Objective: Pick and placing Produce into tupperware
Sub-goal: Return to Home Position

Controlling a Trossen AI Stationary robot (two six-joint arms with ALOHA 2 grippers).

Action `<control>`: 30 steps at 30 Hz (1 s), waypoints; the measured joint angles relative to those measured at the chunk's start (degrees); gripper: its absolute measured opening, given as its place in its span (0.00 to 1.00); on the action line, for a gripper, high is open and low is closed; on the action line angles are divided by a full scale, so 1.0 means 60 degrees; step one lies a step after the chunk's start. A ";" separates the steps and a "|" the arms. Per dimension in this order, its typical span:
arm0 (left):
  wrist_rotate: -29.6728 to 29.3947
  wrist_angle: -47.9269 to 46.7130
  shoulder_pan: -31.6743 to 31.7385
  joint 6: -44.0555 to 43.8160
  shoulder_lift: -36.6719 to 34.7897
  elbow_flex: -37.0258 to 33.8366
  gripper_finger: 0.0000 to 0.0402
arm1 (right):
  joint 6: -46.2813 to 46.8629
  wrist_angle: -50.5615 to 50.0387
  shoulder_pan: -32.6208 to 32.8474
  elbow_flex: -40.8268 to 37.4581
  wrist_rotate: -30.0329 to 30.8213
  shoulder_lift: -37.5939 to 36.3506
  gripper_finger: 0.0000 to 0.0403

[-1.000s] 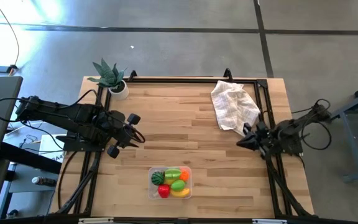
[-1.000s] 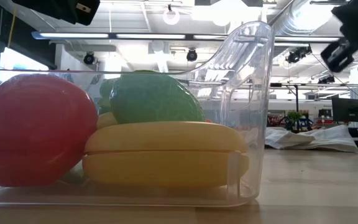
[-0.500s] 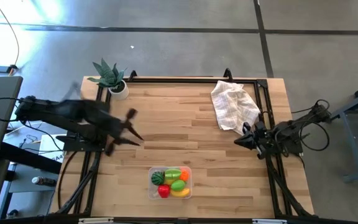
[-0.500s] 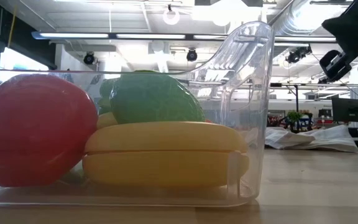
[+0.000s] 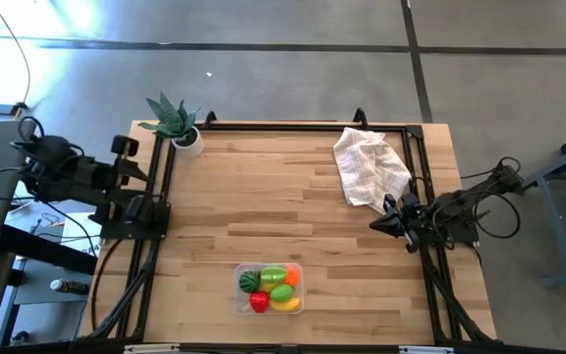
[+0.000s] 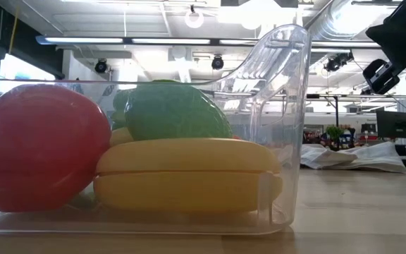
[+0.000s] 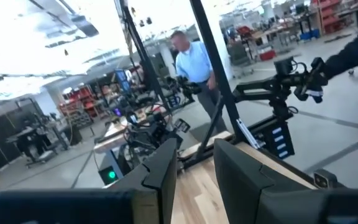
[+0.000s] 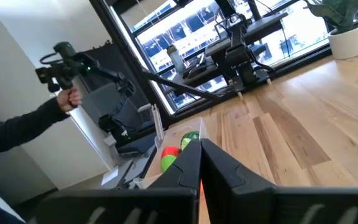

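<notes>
Five or so pieces of produce point(image 5: 268, 287) sit packed in the tupperware point(image 5: 301, 280) near the bench's point(image 5: 263, 197) front edge. The high view shows red, green, orange and yellow there, too small to name. In the low view a red fruit point(image 6: 41, 148), a green one point(image 6: 175, 113) and a banana point(image 6: 189, 176) press against the clear wall point(image 6: 280, 106), and the rest are hidden behind them.

The left gripper point(image 5: 131, 157) is folded back over the bench's left side. Its wrist view shows the jaws point(image 7: 196, 146) slightly apart and holding nothing. The right gripper point(image 5: 374, 225) hangs by the right edge near the white cloth point(image 5: 369, 167), its jaws point(image 8: 199, 146) pressed together and empty.

Only the wrist views catch people: one in a blue shirt point(image 7: 194, 59), and a sleeved hand point(image 8: 70, 96).
</notes>
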 joint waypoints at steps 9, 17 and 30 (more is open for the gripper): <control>0.0031 0.0995 -0.0004 0.0052 -0.1996 -0.1986 0.24 | 0.0001 -0.0142 0.0000 -0.0004 -0.0002 -0.0004 0.00; 0.0344 0.2345 -0.0004 -0.0057 -0.2464 -0.3730 0.24 | 0.0000 -0.0248 0.0001 -0.0007 -0.0002 -0.0004 0.00; 0.0747 0.4590 -0.0004 -0.0613 -0.2500 -0.6935 0.24 | 0.0000 -0.0255 0.0000 -0.0011 -0.0008 0.0000 0.00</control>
